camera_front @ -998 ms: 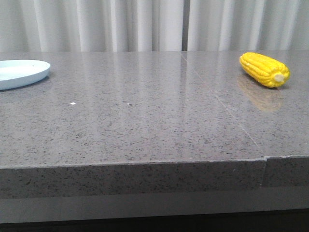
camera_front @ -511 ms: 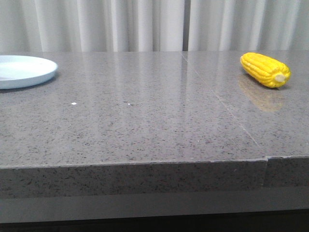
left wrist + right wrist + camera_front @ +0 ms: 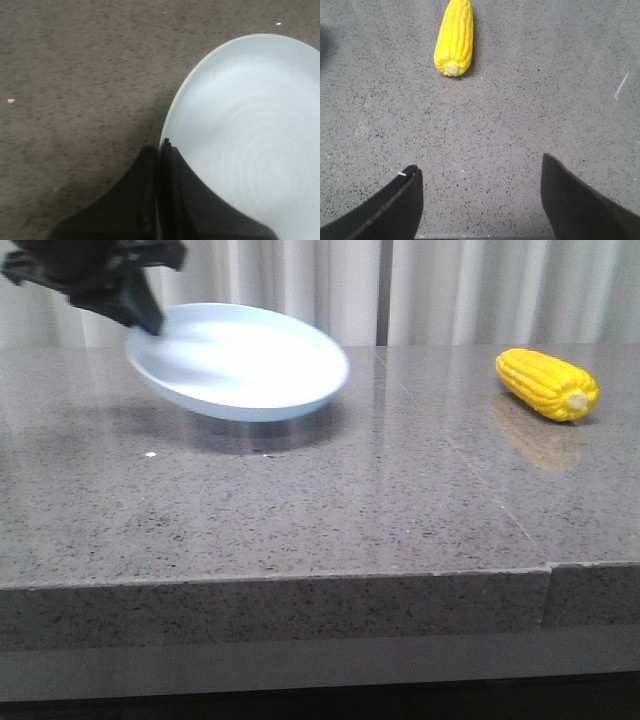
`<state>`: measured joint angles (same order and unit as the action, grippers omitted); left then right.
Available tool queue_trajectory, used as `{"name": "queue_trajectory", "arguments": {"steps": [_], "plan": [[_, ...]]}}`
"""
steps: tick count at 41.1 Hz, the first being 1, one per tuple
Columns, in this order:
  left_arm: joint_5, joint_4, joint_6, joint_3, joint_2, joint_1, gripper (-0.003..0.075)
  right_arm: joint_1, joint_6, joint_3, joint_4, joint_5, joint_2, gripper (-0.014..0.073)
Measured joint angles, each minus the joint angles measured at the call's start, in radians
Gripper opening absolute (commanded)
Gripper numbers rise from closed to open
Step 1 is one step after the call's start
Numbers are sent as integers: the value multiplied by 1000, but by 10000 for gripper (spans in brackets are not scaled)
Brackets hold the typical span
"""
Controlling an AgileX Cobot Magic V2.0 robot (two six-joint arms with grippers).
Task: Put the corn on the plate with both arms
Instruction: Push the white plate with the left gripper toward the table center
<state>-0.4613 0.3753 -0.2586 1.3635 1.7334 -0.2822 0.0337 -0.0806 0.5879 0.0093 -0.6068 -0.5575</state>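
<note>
Speckled grey stone table (image 3: pixel 300 510), white curtain (image 3: pixel 450 290) behind. Yellow corn (image 3: pixel 548 384) lies right of raised plate (image 3: pixel 240 360); left gripper (image 3: pixel 159 150) clamps its rim; right gripper (image 3: pixel 480 200) spread.

Front view low, table-level; wrist views downward, close.

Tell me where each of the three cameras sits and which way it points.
Front view: faces forward over the grey speckled stone table; the left claw lifts the round pale blue plate.
Left wrist view: looks down past its shut black fingers at that plate.
Right wrist view: looks past open fingers toward the bright yellow corn cob, also in the front view.
</note>
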Motion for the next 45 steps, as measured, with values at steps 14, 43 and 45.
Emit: {"name": "queue_trajectory", "arguments": {"steps": [14, 43, 45], "plan": [[78, 150, 0, 0, 96, -79, -3, 0, 0, 0, 0, 0, 0, 530], [-58, 43, 0, -29, -126, -68, 398, 0, 0, 0, 0, -2, 0, 530], [-58, 17, 0, -61, -186, -91, 398, 0, 0, 0, 0, -2, 0, 530]]}}
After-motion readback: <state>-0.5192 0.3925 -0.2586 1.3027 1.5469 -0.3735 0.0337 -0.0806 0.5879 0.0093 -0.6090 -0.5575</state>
